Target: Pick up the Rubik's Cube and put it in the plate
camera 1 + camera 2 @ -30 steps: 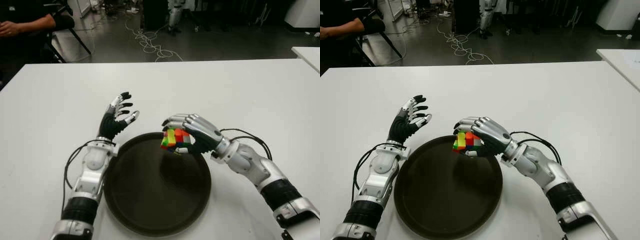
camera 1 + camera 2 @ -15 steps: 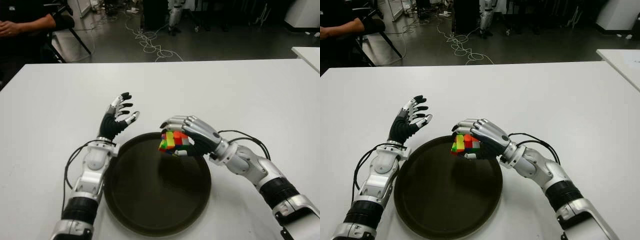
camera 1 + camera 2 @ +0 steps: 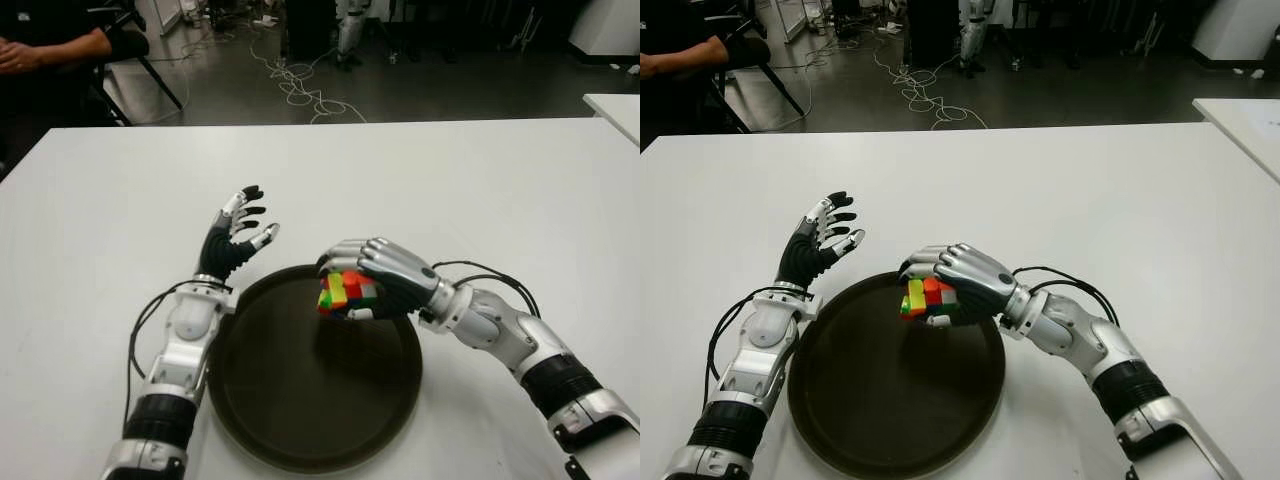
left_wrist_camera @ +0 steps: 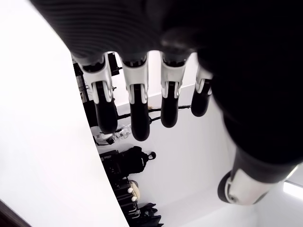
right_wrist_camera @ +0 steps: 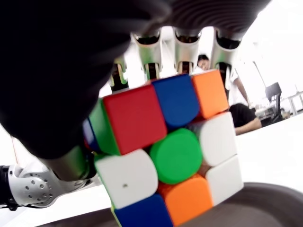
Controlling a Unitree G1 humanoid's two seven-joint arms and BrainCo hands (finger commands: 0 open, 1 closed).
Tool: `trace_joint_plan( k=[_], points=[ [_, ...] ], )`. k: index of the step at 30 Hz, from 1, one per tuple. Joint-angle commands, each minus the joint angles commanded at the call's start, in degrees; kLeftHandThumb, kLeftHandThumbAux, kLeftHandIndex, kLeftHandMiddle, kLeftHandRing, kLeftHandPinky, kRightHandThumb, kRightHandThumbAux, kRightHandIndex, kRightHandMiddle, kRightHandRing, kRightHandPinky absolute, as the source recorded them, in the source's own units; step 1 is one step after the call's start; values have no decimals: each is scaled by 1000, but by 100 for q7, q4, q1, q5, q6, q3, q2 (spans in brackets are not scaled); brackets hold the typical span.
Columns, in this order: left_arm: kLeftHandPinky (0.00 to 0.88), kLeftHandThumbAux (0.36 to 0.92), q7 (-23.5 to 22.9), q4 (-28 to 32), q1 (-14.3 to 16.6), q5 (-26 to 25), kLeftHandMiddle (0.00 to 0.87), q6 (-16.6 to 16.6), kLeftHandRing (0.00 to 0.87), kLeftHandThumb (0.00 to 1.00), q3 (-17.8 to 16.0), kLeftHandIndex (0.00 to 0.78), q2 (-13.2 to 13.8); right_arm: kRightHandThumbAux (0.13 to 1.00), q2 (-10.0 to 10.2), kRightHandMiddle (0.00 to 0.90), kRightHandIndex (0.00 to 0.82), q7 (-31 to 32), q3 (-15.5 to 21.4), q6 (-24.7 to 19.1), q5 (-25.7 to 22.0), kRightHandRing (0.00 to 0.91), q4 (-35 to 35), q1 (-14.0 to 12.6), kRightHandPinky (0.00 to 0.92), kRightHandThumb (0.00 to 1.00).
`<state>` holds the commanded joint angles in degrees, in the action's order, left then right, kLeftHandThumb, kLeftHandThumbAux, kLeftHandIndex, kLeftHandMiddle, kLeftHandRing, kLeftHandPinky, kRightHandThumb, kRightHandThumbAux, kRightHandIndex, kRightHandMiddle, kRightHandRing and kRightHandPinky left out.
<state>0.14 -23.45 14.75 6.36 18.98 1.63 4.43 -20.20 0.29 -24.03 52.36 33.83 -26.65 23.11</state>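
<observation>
Two robot hands show over the white bench: the right robot hand wraps its fingers around the Rubik's Cube, holding it above the far part of the dark round plate. The left robot hand is just beside the plate's far left rim, fingers spread and empty.

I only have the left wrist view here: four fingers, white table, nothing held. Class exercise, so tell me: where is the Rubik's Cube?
Observer: In the right hand, whose fingers are closed around the Rubik's Cube.
Operator: Is it over the plate?
Observer: Yes, it is held above the far part of the dark plate, not resting on it.
Operator: And my left hand?
Observer: The left hand shows open beside the plate's far left rim.
</observation>
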Motion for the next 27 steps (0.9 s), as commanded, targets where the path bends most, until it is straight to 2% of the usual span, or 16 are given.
trace_joint_plan(
  k=[6, 14, 23, 27],
  points=[
    [232, 706, 15, -21, 5, 7, 175, 56, 196, 146, 0, 151, -4, 700, -52, 488, 375, 605, -76, 11, -519, 523, 197, -56, 533, 822],
    [230, 706, 55, -11, -7, 16, 170, 41, 196, 144, -6, 144, -12, 699, -39, 490, 375, 1074, -118, 300, -1041, 535, 178, -46, 555, 822],
    [229, 695, 44, 13, -6, 40, 164, -75, 192, 139, 14, 132, 18, 700, 53, 494, 370, 1287, -71, 663, -1446, 531, 88, -68, 546, 822],
    [239, 691, 33, 15, 0, 49, 164, -91, 194, 140, 22, 135, 33, 698, 124, 481, 381, 1254, -16, 832, -1521, 486, -6, -73, 490, 825]
  ],
)
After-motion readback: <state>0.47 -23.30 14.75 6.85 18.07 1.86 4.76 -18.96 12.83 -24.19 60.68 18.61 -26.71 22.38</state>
